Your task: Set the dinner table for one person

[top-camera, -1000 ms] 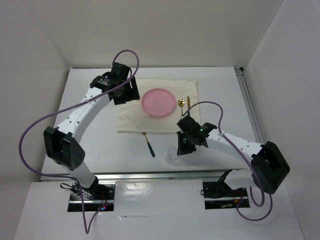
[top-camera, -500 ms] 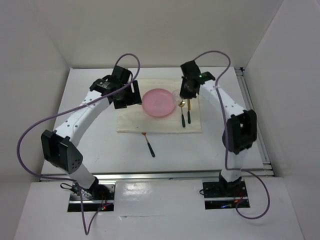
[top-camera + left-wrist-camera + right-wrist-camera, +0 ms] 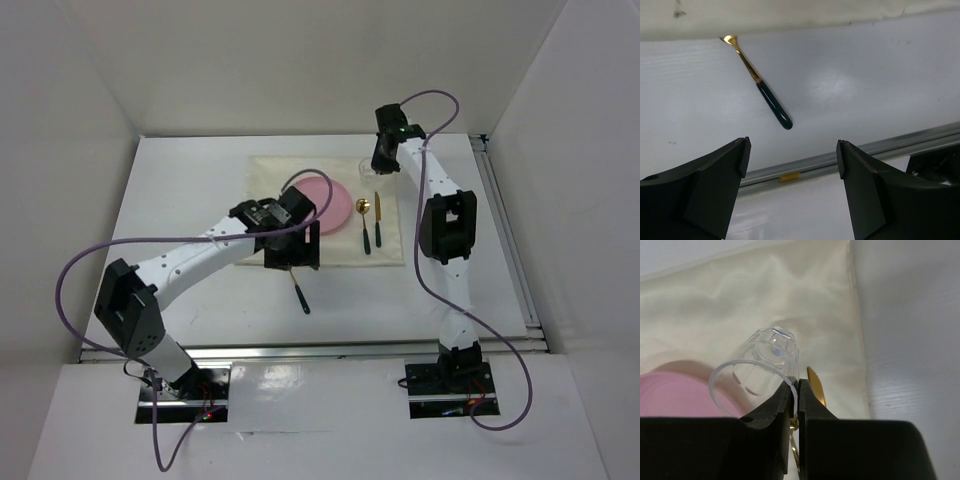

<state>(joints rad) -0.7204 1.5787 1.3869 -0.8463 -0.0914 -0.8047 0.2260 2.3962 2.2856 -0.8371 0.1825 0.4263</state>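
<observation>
No text, label, brand, number or sign reads in any view.
Desk [image 3: 180,180]: plain white, no print.
Yellow tab [image 3: 789,176] on the rail [image 3: 880,150] at the desk edge: too small to make out any characters.
</observation>
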